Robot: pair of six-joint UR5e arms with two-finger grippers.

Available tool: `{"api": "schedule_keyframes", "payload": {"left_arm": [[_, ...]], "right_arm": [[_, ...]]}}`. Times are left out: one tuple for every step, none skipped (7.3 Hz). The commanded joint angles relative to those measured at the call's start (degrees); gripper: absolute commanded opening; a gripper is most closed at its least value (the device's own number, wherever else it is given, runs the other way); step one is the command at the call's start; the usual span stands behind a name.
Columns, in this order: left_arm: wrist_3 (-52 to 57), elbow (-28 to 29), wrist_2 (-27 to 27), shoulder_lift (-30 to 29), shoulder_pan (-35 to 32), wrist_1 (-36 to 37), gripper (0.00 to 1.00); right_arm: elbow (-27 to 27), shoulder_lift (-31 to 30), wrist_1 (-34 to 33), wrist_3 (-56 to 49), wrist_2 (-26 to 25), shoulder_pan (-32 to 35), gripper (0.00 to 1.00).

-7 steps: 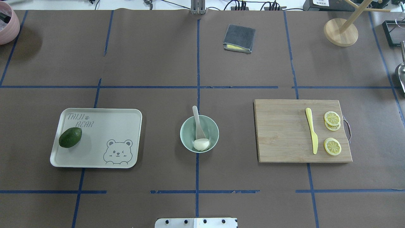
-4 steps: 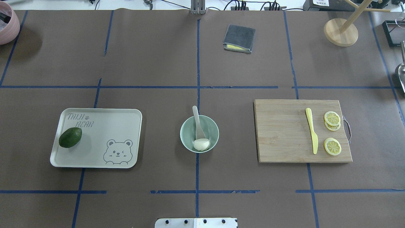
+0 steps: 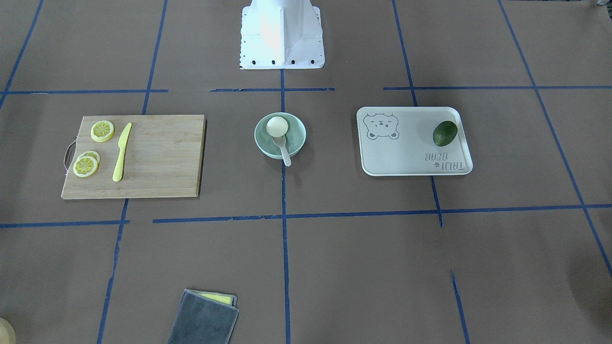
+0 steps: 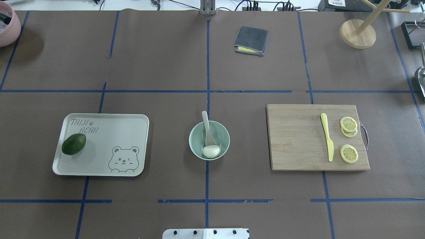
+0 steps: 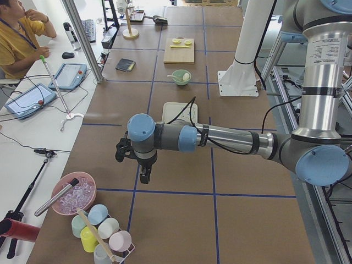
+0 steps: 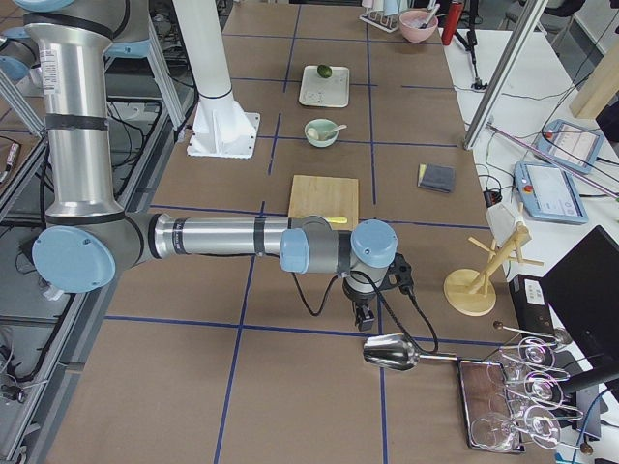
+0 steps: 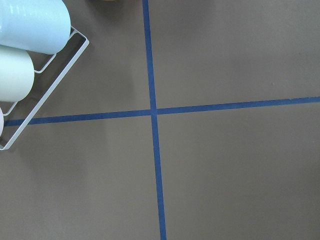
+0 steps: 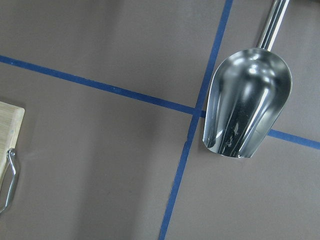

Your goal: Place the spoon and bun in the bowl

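My left arm point(image 5: 231, 140) stretched out flat over one end of the table point(image 4: 166, 66), its left gripper point(image 5: 143, 177) pointing straight down. My right arm point(image 6: 213, 237) did the same at the other end, the right gripper point(image 6: 364, 317) hanging near a shiny scoop point(image 6: 392, 354). I could not tell if either one's jaws were open or closed. Both were far from the bowl point(image 4: 196, 141). The bun point(image 4: 211, 151) sat inside it, and the spoon point(image 4: 207, 127) lay in it too, handle over the rim.
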Motion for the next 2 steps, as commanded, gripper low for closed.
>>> {"api": "schedule_keyframes", "payload": {"left_arm": [[0.1,0.1,0.0,-0.4,-0.4,0.0,1.00],[0.1,-0.3,0.0,-0.7,-1.1,0.0,1.00]], "right_arm": [[1.0,-1.3,0.0,0.0,0.1,0.1,1.00],[1.1,-1.6,0.0,0.0,0.1,0.1,1.00]]}}
